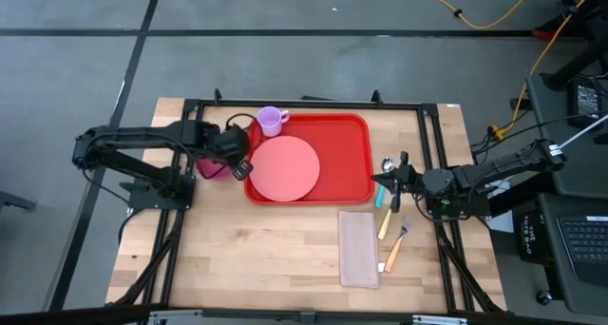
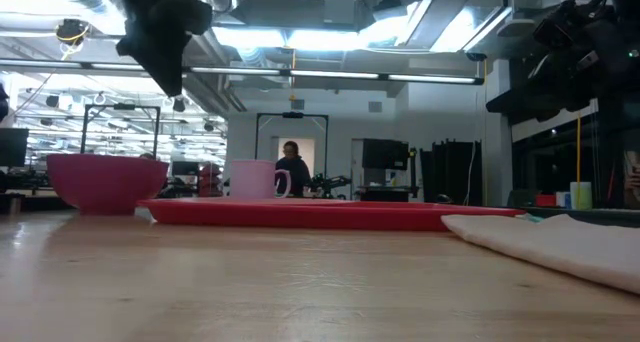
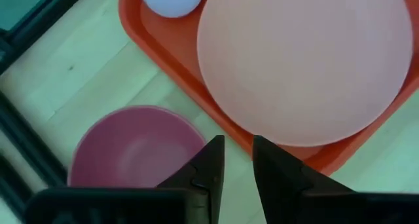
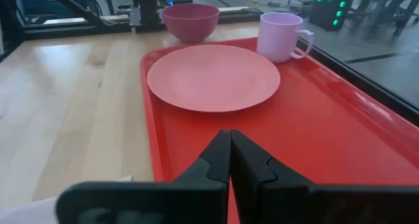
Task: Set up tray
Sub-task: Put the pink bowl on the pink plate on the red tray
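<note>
Your left gripper (image 3: 234, 160): jaws slightly apart, holding nothing, above the tray's (image 1: 353, 144) left rim, between bowl (image 1: 211, 166) and plate (image 1: 284, 168). Your right gripper (image 4: 230, 155): jaws closed, empty, at the tray's right edge. Tray sits centre-table, carrying plate and mug (image 1: 271, 121).

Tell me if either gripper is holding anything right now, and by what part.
Nothing is held. The left gripper hovers slightly open, empty, above the tray edge beside the pink bowl. The right gripper is shut on nothing.
</note>
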Available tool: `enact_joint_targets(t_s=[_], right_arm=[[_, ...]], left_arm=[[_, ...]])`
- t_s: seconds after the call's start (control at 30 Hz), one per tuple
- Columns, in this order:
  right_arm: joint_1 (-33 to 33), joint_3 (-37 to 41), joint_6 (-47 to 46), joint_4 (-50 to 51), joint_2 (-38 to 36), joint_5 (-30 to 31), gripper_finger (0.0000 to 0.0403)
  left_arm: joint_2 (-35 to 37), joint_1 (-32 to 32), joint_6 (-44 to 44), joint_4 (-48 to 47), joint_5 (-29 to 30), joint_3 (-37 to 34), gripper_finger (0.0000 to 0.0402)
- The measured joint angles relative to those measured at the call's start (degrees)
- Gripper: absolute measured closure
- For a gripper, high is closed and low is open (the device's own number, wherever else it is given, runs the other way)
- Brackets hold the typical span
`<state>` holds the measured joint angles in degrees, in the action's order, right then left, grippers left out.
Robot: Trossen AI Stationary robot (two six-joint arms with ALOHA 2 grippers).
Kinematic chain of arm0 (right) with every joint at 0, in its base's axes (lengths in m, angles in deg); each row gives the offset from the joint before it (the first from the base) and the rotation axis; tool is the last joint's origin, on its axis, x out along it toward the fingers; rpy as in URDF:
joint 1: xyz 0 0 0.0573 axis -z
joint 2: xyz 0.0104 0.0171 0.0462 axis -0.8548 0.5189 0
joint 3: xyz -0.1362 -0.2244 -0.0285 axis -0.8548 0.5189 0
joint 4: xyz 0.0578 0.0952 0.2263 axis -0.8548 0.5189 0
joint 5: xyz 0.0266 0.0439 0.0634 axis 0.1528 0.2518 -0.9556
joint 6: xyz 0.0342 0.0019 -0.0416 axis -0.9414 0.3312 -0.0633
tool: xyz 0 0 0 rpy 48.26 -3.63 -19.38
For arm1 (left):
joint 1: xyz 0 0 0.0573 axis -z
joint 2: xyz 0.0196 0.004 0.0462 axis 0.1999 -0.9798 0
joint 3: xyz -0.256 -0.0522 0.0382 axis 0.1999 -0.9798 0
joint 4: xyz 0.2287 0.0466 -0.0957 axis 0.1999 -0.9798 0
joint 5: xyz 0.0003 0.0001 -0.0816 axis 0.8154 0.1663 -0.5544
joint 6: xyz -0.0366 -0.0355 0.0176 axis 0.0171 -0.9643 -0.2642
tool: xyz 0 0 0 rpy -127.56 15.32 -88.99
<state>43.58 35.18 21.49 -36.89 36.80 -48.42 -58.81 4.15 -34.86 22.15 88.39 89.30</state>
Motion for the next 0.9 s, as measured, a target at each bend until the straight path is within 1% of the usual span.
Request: enact_joint_targets(t_s=[0.2, 0.4, 0.67, 0.8, 0.9], right_arm=[[0.0, 0.0, -0.2, -0.01, 0.0, -0.13, 0.0394], [0.0, 0.0, -0.2, -0.01, 0.0, -0.17, 0.0394], [-0.01, 0.0, -0.11, -0.01, 0.0, -0.28, 0.0394], [-0.02, 0.0, -0.02, -0.01, 0.0, -0.28, 0.0394], [0.0, 0.0, -0.01, 0.0, 0.0, -0.28, 0.0394]], left_arm=[[-3.41, 0.2, 0.72, -0.62, -0.29, 0.61, 0.0343], [-5.61, 0.17, 3.16, -0.82, 0.11, 0.61, 0.0336], [-7.43, 0.17, 3.11, -0.82, -0.03, 0.61, 0.0333], [-8.18, 0.16, 0.66, -1.81, -1.52, 0.61, 0.0325], [-8.57, 0.15, -0.67, -3.37, -1.56, 0.61, 0.0312]])
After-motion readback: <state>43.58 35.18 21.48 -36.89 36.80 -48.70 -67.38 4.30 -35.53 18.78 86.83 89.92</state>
